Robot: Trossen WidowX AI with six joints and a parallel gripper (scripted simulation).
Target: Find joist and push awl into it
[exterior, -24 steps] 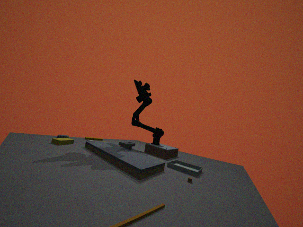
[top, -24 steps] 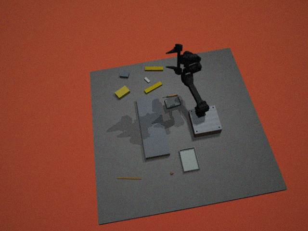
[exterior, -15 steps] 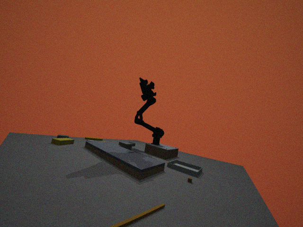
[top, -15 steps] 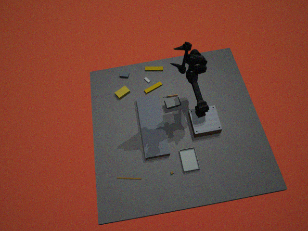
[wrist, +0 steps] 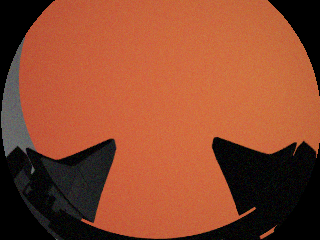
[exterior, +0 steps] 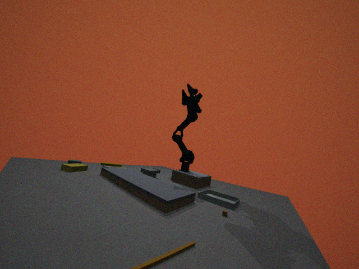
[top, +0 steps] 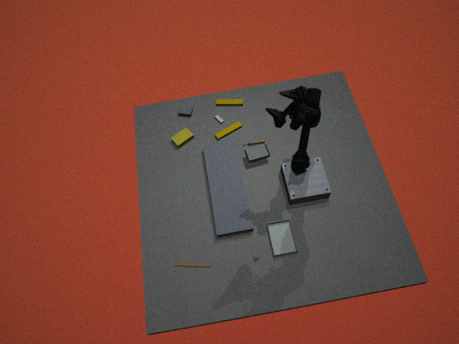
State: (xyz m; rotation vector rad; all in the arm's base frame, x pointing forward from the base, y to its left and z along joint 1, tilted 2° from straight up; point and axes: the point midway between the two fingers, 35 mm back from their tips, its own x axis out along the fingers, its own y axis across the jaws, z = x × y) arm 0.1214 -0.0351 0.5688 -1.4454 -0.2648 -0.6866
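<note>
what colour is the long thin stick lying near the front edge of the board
Yellow-orange; the stick shows best in the top view.
</note>
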